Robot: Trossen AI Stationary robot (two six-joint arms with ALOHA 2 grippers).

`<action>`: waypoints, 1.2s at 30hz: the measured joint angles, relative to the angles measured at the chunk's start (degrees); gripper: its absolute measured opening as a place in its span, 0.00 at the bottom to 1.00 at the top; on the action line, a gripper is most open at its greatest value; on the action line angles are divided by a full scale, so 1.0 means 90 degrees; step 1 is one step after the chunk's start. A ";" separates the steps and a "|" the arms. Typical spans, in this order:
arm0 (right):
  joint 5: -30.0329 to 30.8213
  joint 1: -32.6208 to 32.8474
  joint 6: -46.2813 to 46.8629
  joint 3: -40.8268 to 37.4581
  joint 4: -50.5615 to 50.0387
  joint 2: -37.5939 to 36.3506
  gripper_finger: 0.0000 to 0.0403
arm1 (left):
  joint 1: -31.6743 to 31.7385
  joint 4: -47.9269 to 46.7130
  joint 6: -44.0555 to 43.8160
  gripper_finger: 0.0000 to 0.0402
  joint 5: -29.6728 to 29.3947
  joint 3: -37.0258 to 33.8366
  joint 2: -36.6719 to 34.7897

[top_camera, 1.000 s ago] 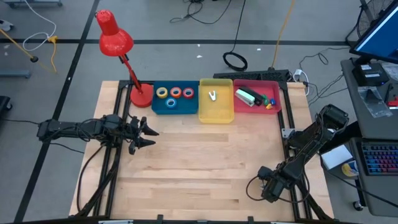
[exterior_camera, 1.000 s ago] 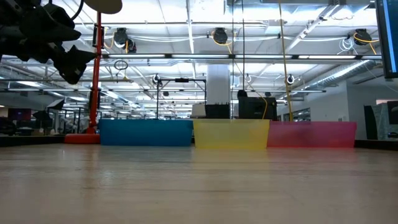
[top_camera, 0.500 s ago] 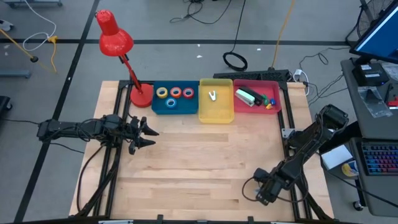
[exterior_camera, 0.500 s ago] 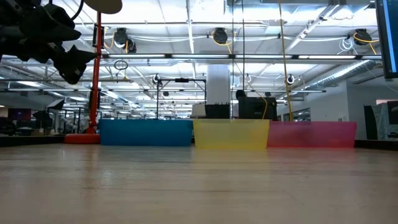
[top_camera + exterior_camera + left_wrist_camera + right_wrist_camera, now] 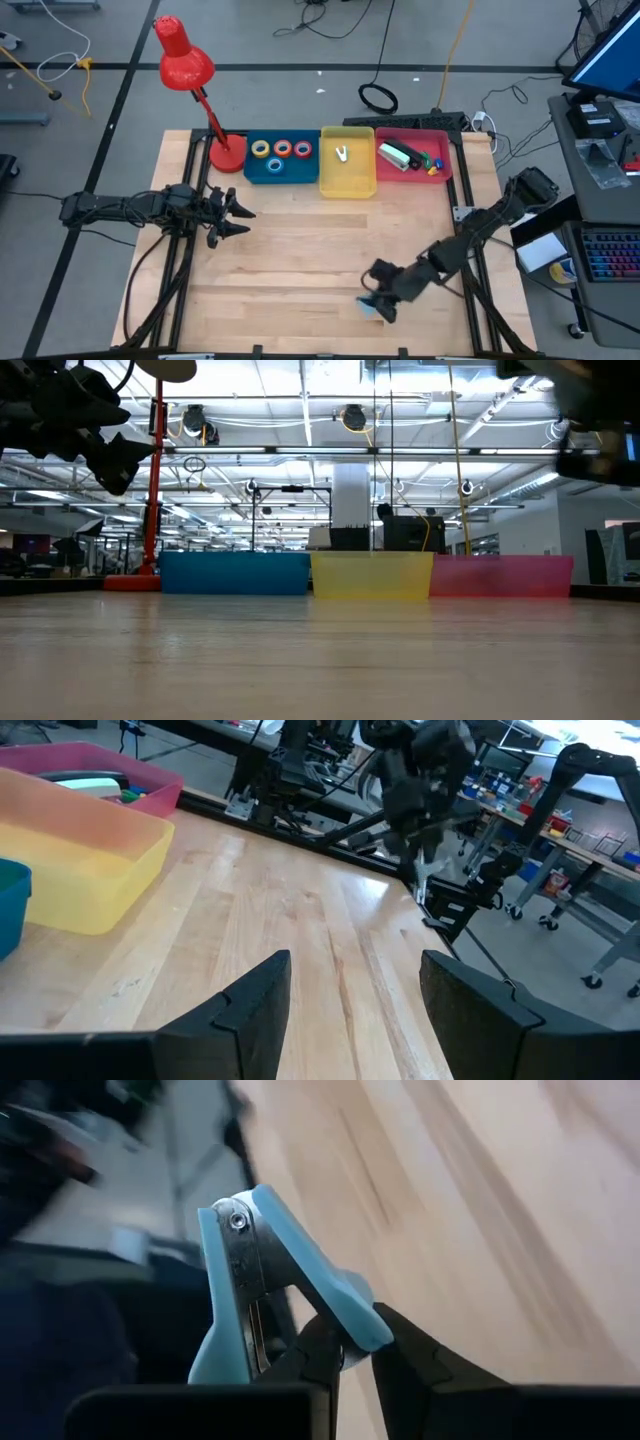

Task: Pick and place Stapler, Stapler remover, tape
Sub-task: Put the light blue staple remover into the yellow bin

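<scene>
Wooden table [image 5: 300,270] on a dark frame, seen from above with a workshop floor and cables around it. Right gripper [image 5: 383,297], raised over the table's near right part, is clamped on a light blue stapler remover [image 5: 262,1285]; the right wrist view shows the remover's blue wings and metal jaw pinched between the two dark fingers [image 5: 420,1365], its body pointing away from them. Left gripper [image 5: 240,220] hangs above the table's left side with fingers parted and nothing between them; the left wrist view looks past its fingers [image 5: 250,1005] across bare wood toward the right arm. Along the far edge stand three bins touching side by side: a blue bin [image 5: 252,171] holding the tape [image 5: 281,150], four rolls in yellow, orange, red and blue; a yellow bin [image 5: 347,180] holding a small pale object; a pink bin [image 5: 445,165] holding a green and white stapler [image 5: 397,155] with small coloured clips beside it. A red desk lamp [image 5: 185,65] stands just left of the blue bin
</scene>
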 joint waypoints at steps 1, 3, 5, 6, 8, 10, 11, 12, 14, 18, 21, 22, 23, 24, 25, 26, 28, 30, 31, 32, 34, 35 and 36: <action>0.0000 -0.0120 -0.0221 0.0000 0.0267 0.0000 0.08 | 0.0000 0.0000 0.0004 0.56 0.0000 0.0000 0.0002; -0.0012 -0.0357 -0.0607 0.0000 0.0751 0.0000 0.08 | 0.0000 0.0000 0.0004 0.56 0.0000 0.0000 0.0000; -0.0017 -0.0585 -0.0952 0.0000 0.1159 0.0000 0.08 | 0.0001 0.0000 0.0004 0.56 0.0000 0.0000 0.0001; -0.0017 -0.0704 -0.1135 0.0000 0.1352 0.0000 0.08 | 0.0000 0.0000 0.0004 0.56 0.0000 0.0000 0.0002; 0.0034 -0.0961 -0.1518 0.0000 0.1691 0.0000 0.08 | 0.0000 -0.0001 0.0002 0.56 0.0000 0.0000 0.0002; 0.0278 -0.1223 -0.1864 0.0000 0.1910 0.0000 0.08 | 0.0000 -0.0002 0.0001 0.56 0.0000 0.0000 0.0002; 0.0398 -0.1366 -0.2050 0.0000 0.1976 -0.0002 0.08 | 0.0000 -0.0002 -0.0001 0.56 0.0000 0.0000 0.0002; 0.0522 -0.1507 -0.2236 0.0000 0.2004 -0.0002 0.08 | 0.0000 -0.0002 -0.0008 0.56 0.0000 0.0000 0.0000; 0.0752 -0.1812 -0.2601 0.0000 0.2002 -0.0002 0.08 | 0.0000 -0.0002 -0.0069 0.56 0.0000 0.0000 0.0002; 0.0991 -0.2433 -0.3278 0.0000 0.2006 -0.0002 0.08 | 0.0002 -0.0002 -0.0289 0.56 -0.0002 0.0000 0.0000; 0.0974 -0.2899 -0.3646 0.0002 0.1994 -0.0002 0.08 | 0.0001 -0.0002 -0.0392 0.56 -0.0002 0.0000 0.0000; 0.0969 -0.3039 -0.3785 0.0044 0.1882 -0.0002 0.08 | 0.0000 -0.0002 -0.0397 0.56 -0.0002 0.0000 0.0002; 0.0969 -0.3174 -0.3961 0.0138 0.1654 -0.0002 0.08 | 0.0000 -0.0002 -0.0399 0.56 -0.0002 0.0000 0.0002; 0.0971 -0.3308 -0.4147 0.0275 0.1342 -0.0002 0.08 | 0.0000 -0.0003 -0.0396 0.56 -0.0002 0.0000 0.0001; 0.0971 -0.3433 -0.4347 0.0450 0.0943 -0.0002 0.08 | 0.0000 -0.0003 -0.0394 0.56 -0.0002 0.0000 0.0002; 0.0972 -0.3558 -0.4572 0.0645 0.0503 -0.0002 0.08 | 0.0000 -0.0004 -0.0394 0.56 -0.0002 0.0000 0.0002; 0.1039 -0.3808 -0.5014 0.1090 -0.0402 -0.0002 0.09 | 0.0000 -0.0004 -0.0392 0.56 -0.0002 0.0000 0.0002; 0.1330 -0.4045 -0.5436 0.1489 -0.1227 -0.0002 0.08 | 0.0000 -0.0005 -0.0393 0.56 -0.0002 0.0000 0.0002; 0.1497 -0.4172 -0.5648 0.1658 -0.1532 -0.0002 0.08 | 0.0000 -0.0005 -0.0391 0.56 -0.0002 0.0001 0.0002; 0.1636 -0.4291 -0.5864 0.1795 -0.1789 -0.0002 0.08 | 0.0001 -0.0005 -0.0381 0.56 -0.0002 0.0001 0.0002; 0.1825 -0.4539 -0.6227 0.2034 -0.2158 -0.0002 0.08 | 0.0000 -0.0019 -0.0353 0.56 -0.0002 0.0000 0.0002; 0.1837 -0.4670 -0.6377 0.2144 -0.2329 -0.0002 0.08 | 0.0001 -0.0040 -0.0348 0.56 -0.0002 0.0002 0.0002; 0.1836 -0.4802 -0.6496 0.2235 -0.2471 -0.0003 0.08 | 0.0002 -0.0067 -0.0344 0.56 -0.0002 0.0002 0.0002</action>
